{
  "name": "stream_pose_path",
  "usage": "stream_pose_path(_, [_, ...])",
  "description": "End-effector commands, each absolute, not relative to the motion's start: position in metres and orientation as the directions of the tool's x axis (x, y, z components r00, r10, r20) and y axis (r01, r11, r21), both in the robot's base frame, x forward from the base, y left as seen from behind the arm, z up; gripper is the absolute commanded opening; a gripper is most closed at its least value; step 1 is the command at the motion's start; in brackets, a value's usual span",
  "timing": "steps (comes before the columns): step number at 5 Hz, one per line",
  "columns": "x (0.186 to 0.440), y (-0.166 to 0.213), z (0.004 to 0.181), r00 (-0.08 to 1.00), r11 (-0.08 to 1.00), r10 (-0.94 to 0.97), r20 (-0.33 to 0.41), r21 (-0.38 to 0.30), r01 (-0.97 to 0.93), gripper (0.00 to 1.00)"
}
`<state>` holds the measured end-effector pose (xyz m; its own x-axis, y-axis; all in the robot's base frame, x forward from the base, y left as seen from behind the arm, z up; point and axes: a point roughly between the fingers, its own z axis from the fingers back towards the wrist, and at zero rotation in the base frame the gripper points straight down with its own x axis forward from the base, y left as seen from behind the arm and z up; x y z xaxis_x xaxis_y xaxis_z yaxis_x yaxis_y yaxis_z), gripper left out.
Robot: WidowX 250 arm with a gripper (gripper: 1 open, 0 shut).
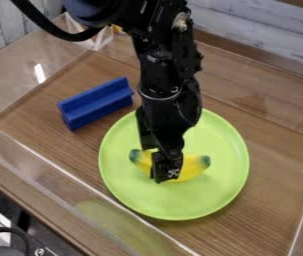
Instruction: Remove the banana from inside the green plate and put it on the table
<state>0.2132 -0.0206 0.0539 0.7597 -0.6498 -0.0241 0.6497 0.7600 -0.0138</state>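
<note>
While jaws (162, 168) are down on its middle, banana (181, 170) lies crosswise in green plate (120, 160), tips up-curved.

One banana (181, 170) and one green plate (181, 185) are counted on the table (267, 105) (a single wooden top). One blue block (95, 102) is seen, and one pincer (165, 168).
</note>
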Motion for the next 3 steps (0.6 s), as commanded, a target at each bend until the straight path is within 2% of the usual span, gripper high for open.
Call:
stream_pose_path(1, [0.2149, -0.0197, 0.0528, 0.758, 0.758, -0.652, -0.006, -0.008, 0.652, 1.0])
stream_pose_path(3, [0.2152, -0.0199, 0.0466, 0.754, 0.754, -0.657, 0.006, -0.004, 0.657, 1.0])
